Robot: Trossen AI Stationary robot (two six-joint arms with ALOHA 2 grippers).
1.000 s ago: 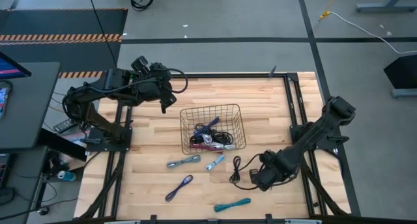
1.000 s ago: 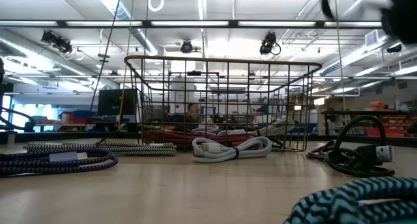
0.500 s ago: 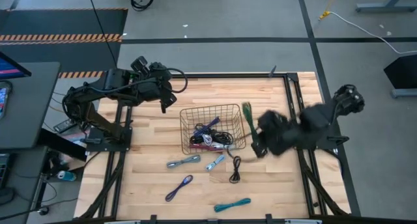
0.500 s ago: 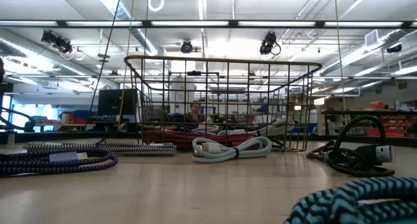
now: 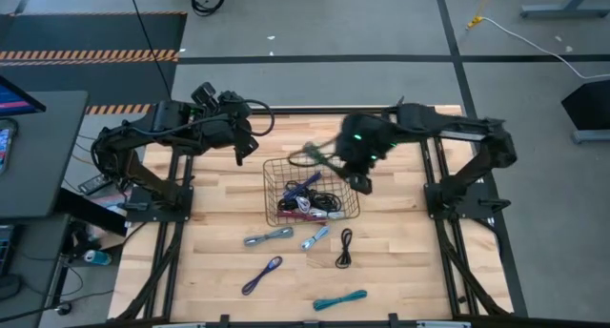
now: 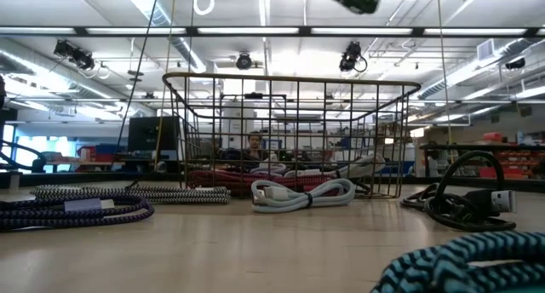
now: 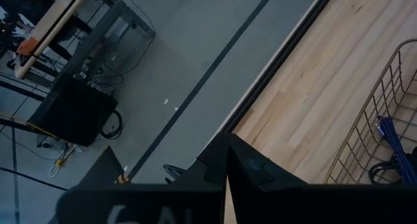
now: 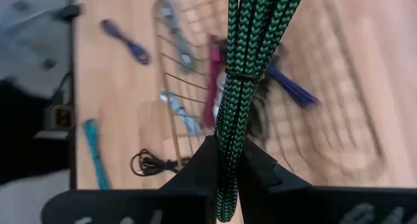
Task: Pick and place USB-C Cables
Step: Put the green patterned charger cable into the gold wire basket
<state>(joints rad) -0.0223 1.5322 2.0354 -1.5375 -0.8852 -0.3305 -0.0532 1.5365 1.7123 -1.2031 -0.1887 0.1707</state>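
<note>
My right gripper (image 5: 345,162) hangs above the far right corner of the wire basket (image 5: 348,187), shut on a green-and-black braided cable bundle (image 8: 238,48). The bundle sticks out from it over the basket (image 5: 319,154). Purple, black, maroon and white cables lie inside the basket. Five loose cables lie on the table in front of it: grey-silver (image 5: 268,236), pale blue (image 5: 315,237), black (image 5: 344,247), purple (image 5: 261,274) and teal (image 5: 340,298). My left gripper (image 5: 246,143) waits shut above the table's far left, touching nothing. My right gripper pinches the green bundle near one end (image 8: 227,129) between its two fingers. The fingers slant down from the table's right side. The bundle runs on past the fingertips in line with them, a tie (image 8: 242,74) around its middle. It is lifted clear, above the basket.
The basket (image 6: 289,131) stands mid-table. In the low view the white cable (image 6: 302,193), black cable (image 6: 464,203), teal cable (image 6: 451,259) and striped cables (image 6: 77,212) lie in front of it. Bare wood lies to the basket's right and left. Both arms' frames flank the table.
My right gripper has risen from low at the table's near right, close to the black cable, and swung toward the far edge and left to above the basket, rolling its wrist. The green cable has come with it, clear of the table. The black cable stays behind.
</note>
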